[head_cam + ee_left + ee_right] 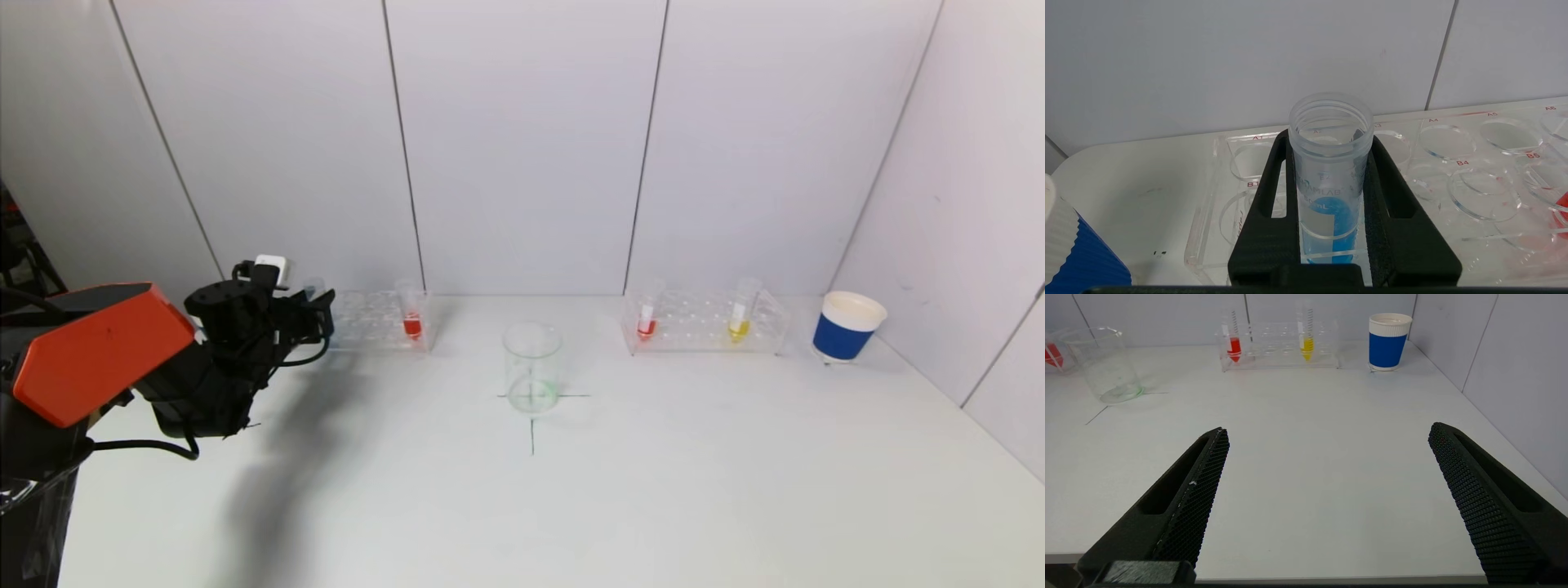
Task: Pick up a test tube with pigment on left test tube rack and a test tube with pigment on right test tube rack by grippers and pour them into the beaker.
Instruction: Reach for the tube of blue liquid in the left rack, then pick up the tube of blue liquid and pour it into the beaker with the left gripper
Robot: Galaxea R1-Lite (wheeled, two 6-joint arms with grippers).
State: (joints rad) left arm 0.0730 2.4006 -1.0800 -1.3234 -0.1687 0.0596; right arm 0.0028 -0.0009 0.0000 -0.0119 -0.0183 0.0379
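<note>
On the white table (653, 490), largest to smallest, with progress noted:

Left arm: reached to the far-left end of the left test tube rack (371, 320). Left gripper (1331, 163) is clamped on the blue-pigment tube (1331, 171); both fingers press its sides just below the threaded rim. The tube sits upright in its rack hole, not yet lifted.

Right gripper (1327, 498): jaws spread wide, nothing between them, hovering over bare table near the front edge, well apart from the right test tube rack (706, 322). Right-side pick not begun.

Beaker (532, 367): central, on the cross mark, between the two racks; only a faint greenish trace at its base. Neither pour appears done.

Blue paper cup (847, 327): just beside the right rack's outer end; not part of the task.

Remaining tubes: orange-red tube (412, 314) in the left rack; red tube (647, 314) and yellow tube (741, 314) in the right rack, all upright and untouched.

Judged stage: first grasp made; lift, both pours and the second pick remain.
</note>
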